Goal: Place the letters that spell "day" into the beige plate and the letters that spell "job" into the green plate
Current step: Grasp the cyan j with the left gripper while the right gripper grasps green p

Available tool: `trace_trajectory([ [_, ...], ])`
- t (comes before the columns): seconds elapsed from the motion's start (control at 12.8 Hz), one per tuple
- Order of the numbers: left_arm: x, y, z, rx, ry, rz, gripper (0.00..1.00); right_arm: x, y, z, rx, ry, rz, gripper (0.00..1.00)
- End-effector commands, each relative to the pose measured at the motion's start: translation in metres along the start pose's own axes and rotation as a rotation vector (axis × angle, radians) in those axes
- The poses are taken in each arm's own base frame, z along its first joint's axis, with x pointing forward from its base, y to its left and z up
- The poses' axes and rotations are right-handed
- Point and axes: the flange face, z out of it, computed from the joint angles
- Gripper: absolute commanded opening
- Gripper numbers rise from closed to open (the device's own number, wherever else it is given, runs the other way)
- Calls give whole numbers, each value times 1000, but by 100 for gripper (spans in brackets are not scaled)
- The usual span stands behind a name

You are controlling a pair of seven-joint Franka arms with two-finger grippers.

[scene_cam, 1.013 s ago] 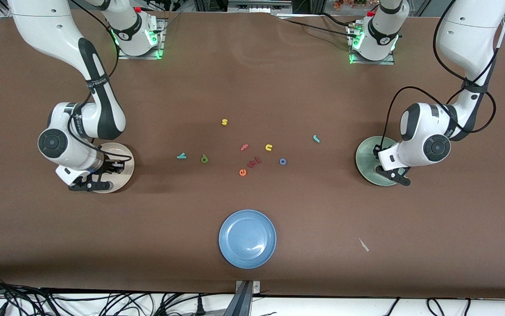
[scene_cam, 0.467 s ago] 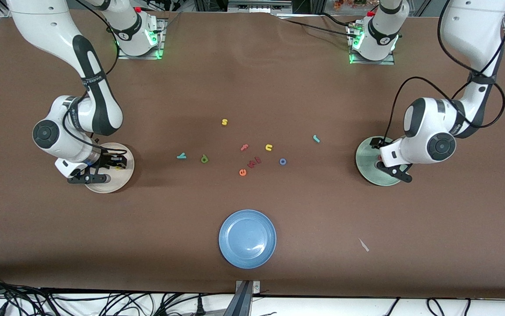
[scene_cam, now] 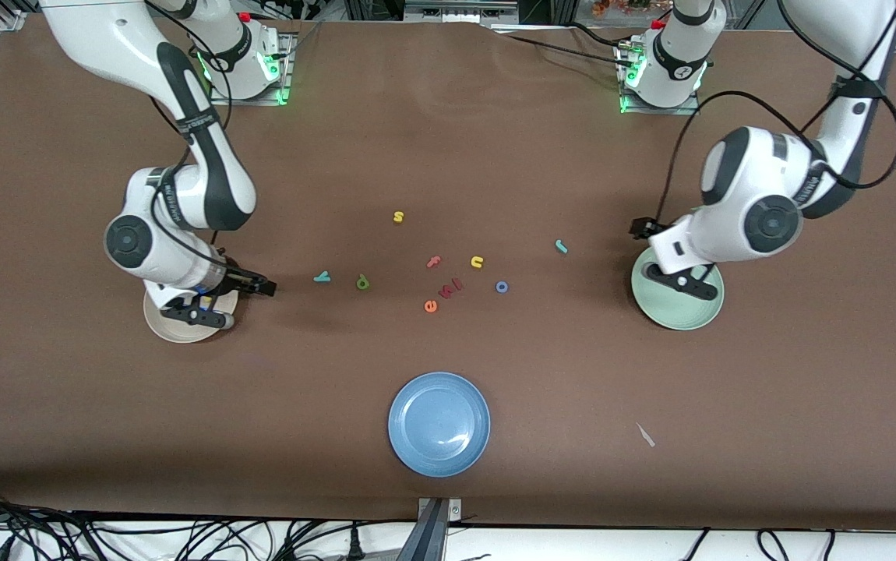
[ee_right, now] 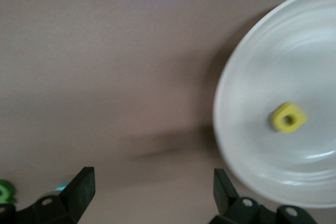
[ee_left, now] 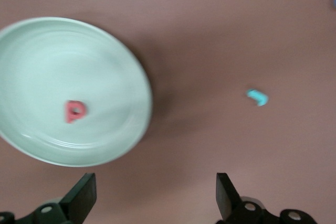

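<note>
The yellow "a" lies in the beige plate at the right arm's end. My right gripper hangs open and empty over the plate's rim and the table beside it. The pinkish-red "b" lies in the green plate at the left arm's end. My left gripper is open and empty just past that plate's rim. On the table between the plates lie the teal "y", green "d", blue "o" and teal "j".
Among the letters lie a yellow "s", pink "f", yellow "u", orange "e" and small red letters. A blue plate sits nearer the front camera. A paper scrap lies toward the left arm's end.
Both grippers have opened over their plates, leaving the "a" and the "b" there. Both have since swung off the plates toward the middle of the table.
</note>
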Motion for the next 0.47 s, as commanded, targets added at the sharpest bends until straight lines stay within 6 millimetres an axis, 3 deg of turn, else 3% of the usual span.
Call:
trace_trajectory([
  [0.0, 2, 34, 10, -38, -27, -164, 100, -9, -29, -1, 29, 15, 86, 100],
  [0.39, 22, 101, 57, -70, -15, -547, 100, -24, -78, 15, 65, 86, 420, 100],
])
